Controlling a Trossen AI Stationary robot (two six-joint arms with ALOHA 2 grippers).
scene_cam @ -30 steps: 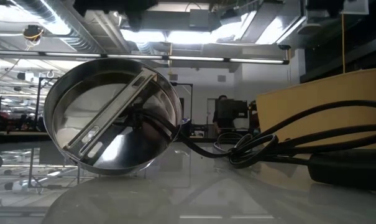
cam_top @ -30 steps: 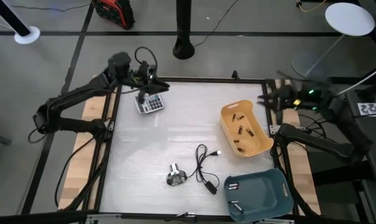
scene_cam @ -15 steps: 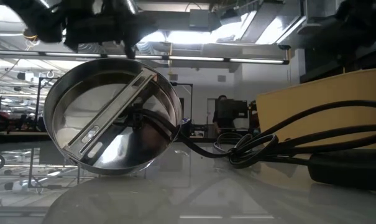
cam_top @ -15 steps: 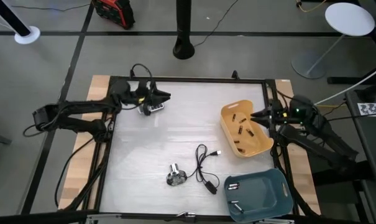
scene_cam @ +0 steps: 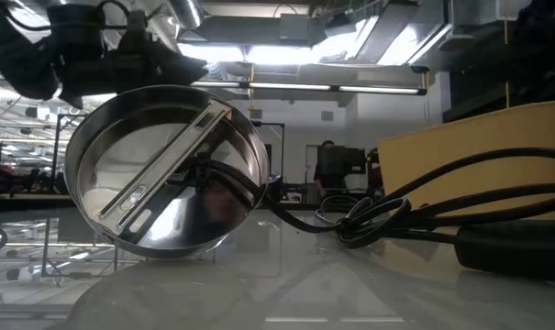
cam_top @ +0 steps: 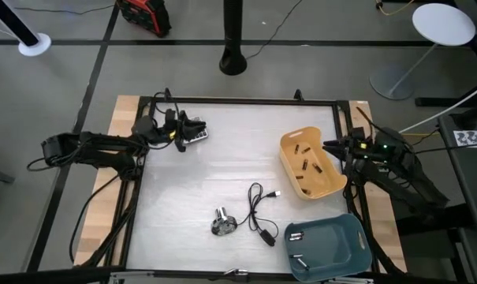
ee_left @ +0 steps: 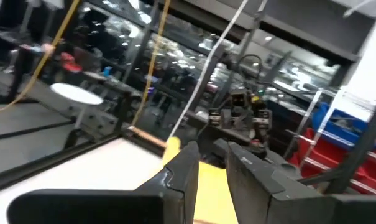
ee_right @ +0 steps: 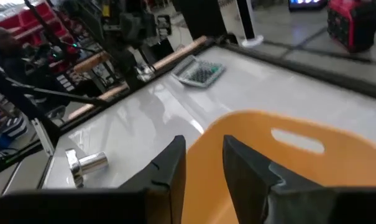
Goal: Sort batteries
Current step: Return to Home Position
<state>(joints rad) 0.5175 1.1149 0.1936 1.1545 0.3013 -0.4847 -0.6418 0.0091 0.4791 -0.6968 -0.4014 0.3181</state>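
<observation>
Batteries (cam_top: 304,166) in yellow bin (cam_top: 286,143) and blue bin (cam_top: 358,235)

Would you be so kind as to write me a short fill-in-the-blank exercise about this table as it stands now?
The right hand is beside the ____ bin, which holds dark batteries.
The silvery batteries lie in the ____ container.
The left hand partly covers the ____.
Beside the metal knob lies a black ____.
Missing: yellow; blue; calculator; cable.
</observation>
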